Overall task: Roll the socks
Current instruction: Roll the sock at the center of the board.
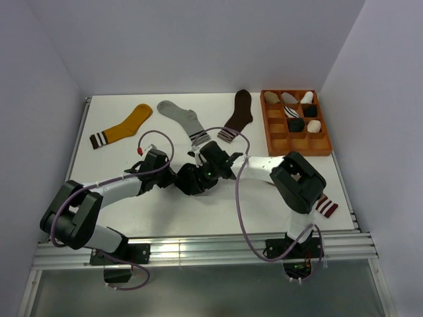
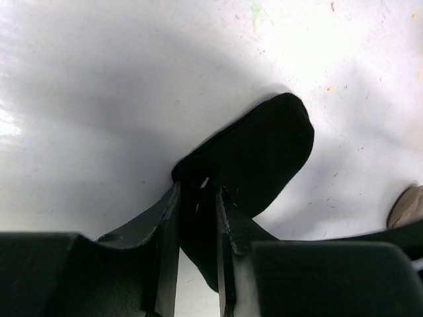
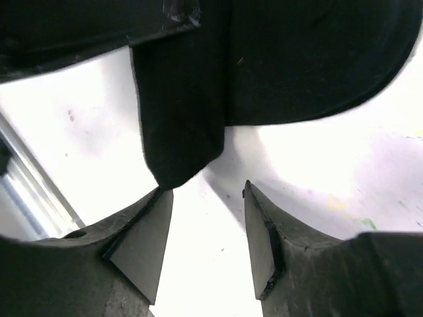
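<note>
At two o'clock on the table (image 1: 165,211), the orange tray (image 1: 297,152) holds rolled socks (image 1: 291,111): pale ones across its far row, with striped, black and white ones in the middle and right columns nearer. The charcoal-black sock (image 2: 264,152) lies mid-table, pinched by the left tool (image 2: 198,191). The right tool (image 3: 206,191) stands spread just beside the sock's hanging edge.
</note>
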Robot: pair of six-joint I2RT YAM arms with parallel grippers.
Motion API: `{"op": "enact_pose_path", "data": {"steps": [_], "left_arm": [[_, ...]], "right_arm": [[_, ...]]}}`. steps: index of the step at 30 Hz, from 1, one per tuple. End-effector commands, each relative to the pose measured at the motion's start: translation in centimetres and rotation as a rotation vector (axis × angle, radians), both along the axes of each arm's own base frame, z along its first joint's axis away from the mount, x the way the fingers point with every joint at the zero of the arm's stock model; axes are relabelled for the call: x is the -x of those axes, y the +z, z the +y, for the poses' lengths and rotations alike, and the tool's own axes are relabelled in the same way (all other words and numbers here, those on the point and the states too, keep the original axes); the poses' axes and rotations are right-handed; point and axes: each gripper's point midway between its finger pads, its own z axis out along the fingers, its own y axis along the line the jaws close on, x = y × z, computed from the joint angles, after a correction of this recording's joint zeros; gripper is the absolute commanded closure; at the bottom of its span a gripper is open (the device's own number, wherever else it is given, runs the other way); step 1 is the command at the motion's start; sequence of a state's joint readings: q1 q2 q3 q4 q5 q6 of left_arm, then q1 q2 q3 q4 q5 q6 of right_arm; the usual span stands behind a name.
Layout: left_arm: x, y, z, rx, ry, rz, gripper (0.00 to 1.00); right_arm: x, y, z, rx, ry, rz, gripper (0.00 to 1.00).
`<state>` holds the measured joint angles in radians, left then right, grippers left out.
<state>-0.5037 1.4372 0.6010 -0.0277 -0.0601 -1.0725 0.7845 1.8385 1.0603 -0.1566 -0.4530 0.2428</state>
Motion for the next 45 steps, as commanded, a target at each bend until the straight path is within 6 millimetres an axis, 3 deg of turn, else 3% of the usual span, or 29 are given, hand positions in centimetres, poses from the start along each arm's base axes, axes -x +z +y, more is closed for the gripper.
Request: {"op": "enact_pose_path", "data": {"steps": [1, 3, 6, 9, 16, 29, 36, 45], "left_arm": [[1.3, -1.9, 1.0, -0.109, -0.064, 0.067, 0.93], [1.3, -2.0, 0.9, -0.112, -0.072, 0.069, 0.93], [1.2, -1.8, 0.7, -0.114, -0.091, 0.067, 0.93], [1.0, -1.4, 0.7, -0.123, -0.102, 0.06, 0.93], [0.6, -1.0, 0.5, -0.148, -0.134, 0.067, 0.93], [0.5, -0.7, 0.0, -0.148, -0.172, 0.081, 0.93], [0.5, -0.7, -0.3, -0.145, -0.184, 0.094, 0.93], [0.5, -1.0, -0.6, -0.144, -0.201, 0.101, 0.93]], "right_arm": [[-2.8, 3.4, 0.7, 0.003, -0.098, -0.251, 0.45], [-3.2, 4.9, 0.8, -0.003, -0.127, -0.339, 0.43], [-3.6, 5.7, -0.3, 0.049, -0.198, -0.467, 0.4], [-3.3, 6.7, -0.1, 0.055, -0.204, -0.574, 0.37], [-2.4, 6.7, 0.2, 0.097, -0.185, -0.7, 0.37], [0.0, 6.8, 3.5, 0.164, -0.064, -0.891, 0.38], [1.0, 5.8, 5.5, 0.19, 0.003, -0.936, 0.39], [-0.4, 1.2, 4.9, 0.35, -0.002, -0.971, 0.39]]}}
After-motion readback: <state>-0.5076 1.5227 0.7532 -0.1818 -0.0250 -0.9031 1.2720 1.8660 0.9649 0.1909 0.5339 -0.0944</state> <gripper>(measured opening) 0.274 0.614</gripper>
